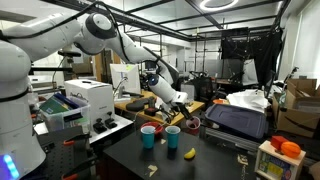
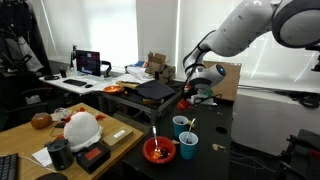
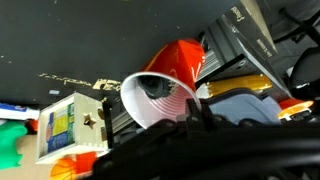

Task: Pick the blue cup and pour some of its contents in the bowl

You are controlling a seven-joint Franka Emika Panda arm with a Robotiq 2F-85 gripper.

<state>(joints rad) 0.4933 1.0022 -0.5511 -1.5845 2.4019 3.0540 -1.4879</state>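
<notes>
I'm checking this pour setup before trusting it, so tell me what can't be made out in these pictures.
- Red cup, wrist view: the inside is shadowed and blurred, so its contents are unclear.
- Gripper, wrist view: a dark blur at the bottom edge hides where the fingers meet the cup.
- Blue cup, in an exterior view: too small to show the fill level.
- Red bowl, in an exterior view: its contents are too small to name.

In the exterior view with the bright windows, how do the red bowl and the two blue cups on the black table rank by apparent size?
1. Red bowl, the widest.
2. Nearer blue cup.
3. Farther blue cup.
The two cups may really be alike: nearness to the camera could explain the difference.
</notes>
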